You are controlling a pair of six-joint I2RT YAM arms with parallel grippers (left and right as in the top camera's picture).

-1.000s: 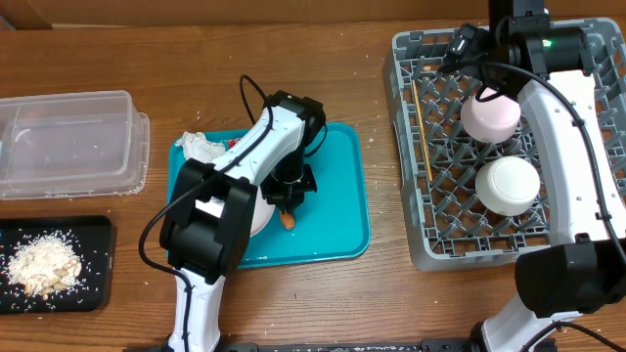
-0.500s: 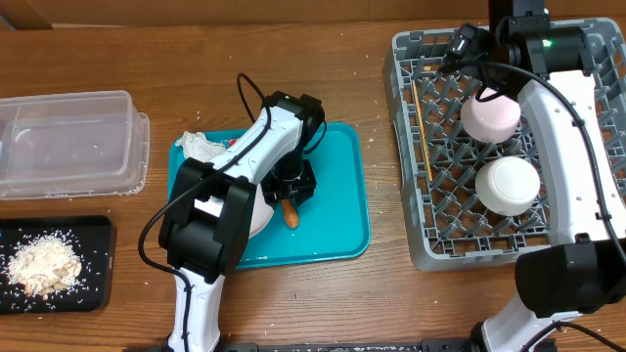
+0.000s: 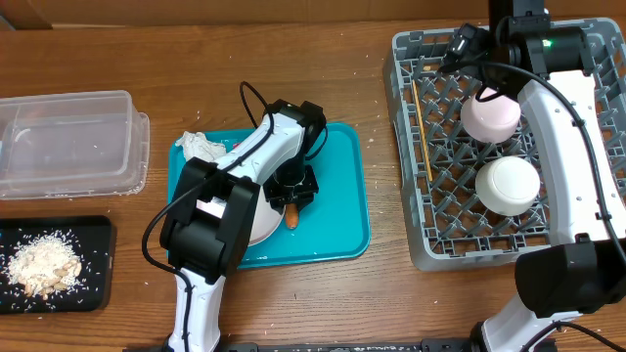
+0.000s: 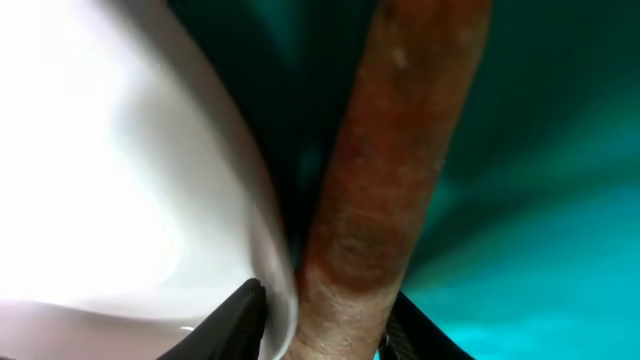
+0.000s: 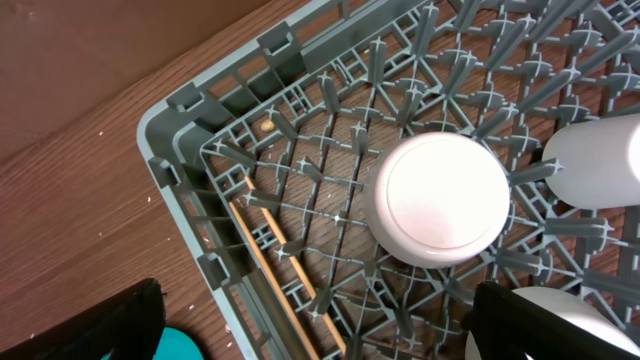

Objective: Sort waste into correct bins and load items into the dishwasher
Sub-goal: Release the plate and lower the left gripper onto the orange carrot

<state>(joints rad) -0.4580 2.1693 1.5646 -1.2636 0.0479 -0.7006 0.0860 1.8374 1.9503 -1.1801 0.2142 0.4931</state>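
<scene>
Overhead, left arm folded down onto tray, tool straddling carrot stick, grip unclear

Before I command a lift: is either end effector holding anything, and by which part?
Left end effector straddles the carrot stick across its shaft; whether it is clamped cannot be told. Right end effector is open, holding nothing.

No text, label, brand name or number can be read in any of the three views. The dish rack, the clear tub and the teal tray show only plain surfaces, without any legible mark.
</scene>
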